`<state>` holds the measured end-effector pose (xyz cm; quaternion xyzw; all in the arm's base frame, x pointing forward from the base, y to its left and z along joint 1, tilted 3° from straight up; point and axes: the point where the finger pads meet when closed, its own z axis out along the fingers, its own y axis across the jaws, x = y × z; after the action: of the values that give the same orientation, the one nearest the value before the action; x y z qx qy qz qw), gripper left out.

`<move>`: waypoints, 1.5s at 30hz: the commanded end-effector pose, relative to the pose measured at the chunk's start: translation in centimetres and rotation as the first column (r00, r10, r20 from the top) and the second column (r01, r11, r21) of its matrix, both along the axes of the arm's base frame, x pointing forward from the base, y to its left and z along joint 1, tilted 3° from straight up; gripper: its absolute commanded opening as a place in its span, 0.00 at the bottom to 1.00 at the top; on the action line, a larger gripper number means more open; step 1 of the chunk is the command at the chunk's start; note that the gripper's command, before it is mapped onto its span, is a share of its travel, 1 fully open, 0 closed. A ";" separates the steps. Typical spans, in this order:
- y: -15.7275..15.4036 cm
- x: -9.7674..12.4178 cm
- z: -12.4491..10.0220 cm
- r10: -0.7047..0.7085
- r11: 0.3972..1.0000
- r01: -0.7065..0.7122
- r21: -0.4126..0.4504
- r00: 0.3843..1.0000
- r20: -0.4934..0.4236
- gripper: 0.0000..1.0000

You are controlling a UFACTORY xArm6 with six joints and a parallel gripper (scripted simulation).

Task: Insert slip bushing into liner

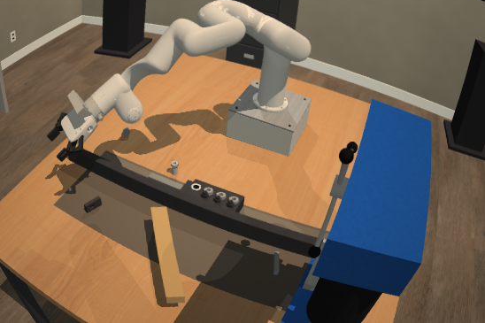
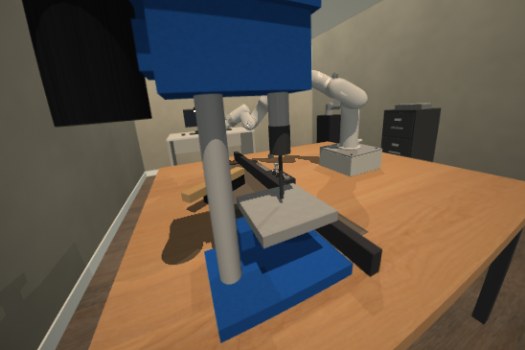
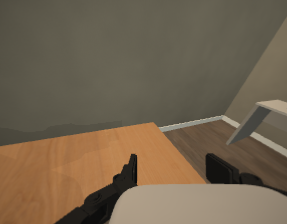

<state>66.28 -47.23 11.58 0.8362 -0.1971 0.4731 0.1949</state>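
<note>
Bench (image 1: 283, 180): wood, orange, visible grain, satin. Arm (image 1: 221, 25): smooth cream shell, mottled gloss. Slip bushing (image 1: 174, 166): pale grey metal look. Rail (image 1: 133, 177): matt black. Drill press housing (image 1: 389, 188): flat matt blue.

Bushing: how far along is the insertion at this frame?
Nothing done yet. The loose bushing stands on the table, apart from the jig plate, whose end liner shows empty beside three filled ones. The gripper is open, holding nothing, off by the rail's far end. Picking and seating remain.

The drill press (image 2: 230, 41) hides most of the jig (image 2: 259, 168); the loose bushing there seems too small to discern.
</note>
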 end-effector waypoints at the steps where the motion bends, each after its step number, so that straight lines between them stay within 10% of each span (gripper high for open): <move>1: -0.1 0.1 0.4 0.000 1.000 0.000 -0.003 1.000 0.005 1.00; 22: 1.1 -0.7 -0.2 0.015 1.000 -0.014 0.025 0.998 -0.060 1.00; 28: 7.3 -6.1 -2.8 0.117 0.985 -0.067 0.161 0.939 -0.324 1.00; 34: 9.3 -8.1 -3.5 0.153 0.976 -0.079 0.202 0.909 -0.387 1.00; 36: 13.6 -12.8 -4.7 0.236 0.953 -0.096 0.288 0.833 -0.501 1.00; 45: 20.3 -20.7 -6.3 0.362 0.905 -0.104 0.412 0.698 -0.618 1.00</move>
<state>49.73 -30.22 5.08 0.9815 -0.0988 0.1503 0.0649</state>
